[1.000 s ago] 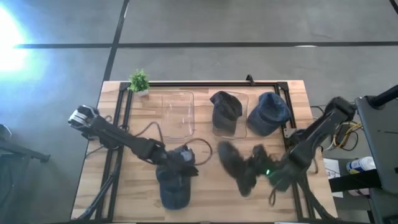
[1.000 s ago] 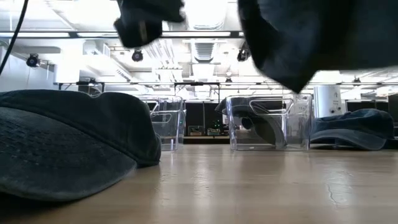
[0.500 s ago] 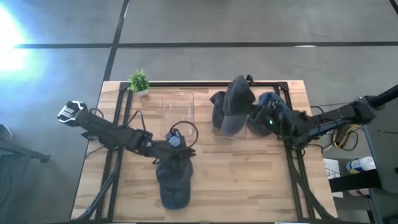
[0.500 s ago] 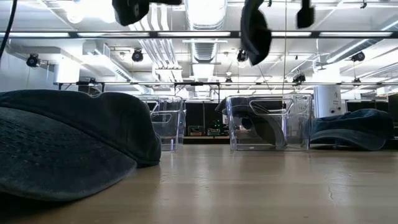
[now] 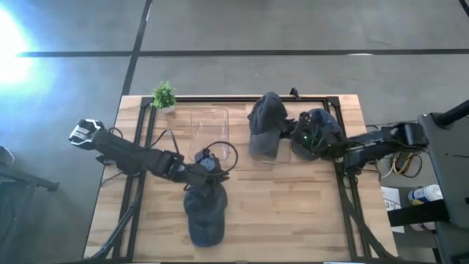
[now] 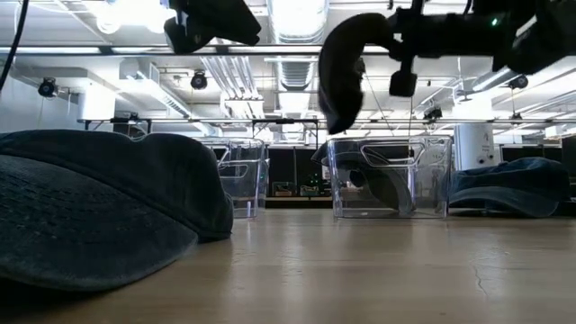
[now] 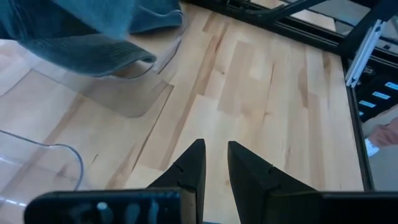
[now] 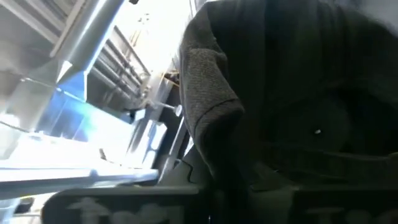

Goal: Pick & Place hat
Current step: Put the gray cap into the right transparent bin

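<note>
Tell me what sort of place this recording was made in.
Probably a robotics lab or workshop in a large open industrial room: a wooden table on a bare concrete floor, exposed ceiling ducts with strip lights, and workbenches in the background.

Dark grey cap (image 5: 268, 117), limp and hanging in the air over the clear bin (image 5: 271, 150) at the table's far middle, pinched by the right gripper (image 5: 297, 132), seen in the low view as a curved dark shape (image 6: 340, 67) above that bin. Second dark cap (image 6: 382, 184) lying inside the same bin, a blue cap (image 5: 322, 132) flat on the table just right of it. Another blue denim cap (image 5: 205, 213) lying on the near wood, brim toward the front edge, large and flat at the low view's left (image 6: 99, 207).
</note>
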You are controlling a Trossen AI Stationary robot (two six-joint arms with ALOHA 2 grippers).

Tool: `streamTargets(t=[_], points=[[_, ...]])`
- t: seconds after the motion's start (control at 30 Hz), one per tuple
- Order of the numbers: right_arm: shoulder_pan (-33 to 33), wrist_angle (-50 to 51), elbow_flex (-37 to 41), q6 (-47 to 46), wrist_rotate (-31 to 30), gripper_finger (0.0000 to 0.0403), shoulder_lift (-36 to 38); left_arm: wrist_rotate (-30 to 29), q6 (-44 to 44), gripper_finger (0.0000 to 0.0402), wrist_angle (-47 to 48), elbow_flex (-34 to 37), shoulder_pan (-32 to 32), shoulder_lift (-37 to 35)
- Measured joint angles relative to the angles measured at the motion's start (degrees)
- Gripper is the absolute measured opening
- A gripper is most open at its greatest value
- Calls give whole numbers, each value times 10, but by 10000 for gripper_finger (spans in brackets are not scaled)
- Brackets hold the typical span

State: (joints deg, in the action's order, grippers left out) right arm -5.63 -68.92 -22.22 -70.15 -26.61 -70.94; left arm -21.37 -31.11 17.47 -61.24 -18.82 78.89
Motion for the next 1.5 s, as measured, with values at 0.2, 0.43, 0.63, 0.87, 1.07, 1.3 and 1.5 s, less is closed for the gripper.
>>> streamTargets(t=[0.2, 0.43, 0.63, 0.87, 1.07, 1.3, 1.5], points=[[3, -69, 19, -67, -3, 13, -104, 3, 0, 62, 1, 16, 8, 0], [32, -68, 64, -87, -76, 13, -106, 14, -13, 62, 4, 26, 6, 0], [69, 6, 112, -115, -177, 13, -35, 15, -8, 62, 1, 29, 5, 0], [78, 284, 104, -242, -168, 61, 61, 16, -6, 62, 1, 33, 6, 0], [79, 520, 58, -229, -130, 142, 145, 16, -6, 62, 1, 33, 6, 0], [76, 827, -65, -204, -124, 174, 201, 16, -5, 62, -5, 33, 8, 0], [75, 1088, -148, -265, -116, 168, 186, 15, -8, 62, -11, 33, 8, 0]])
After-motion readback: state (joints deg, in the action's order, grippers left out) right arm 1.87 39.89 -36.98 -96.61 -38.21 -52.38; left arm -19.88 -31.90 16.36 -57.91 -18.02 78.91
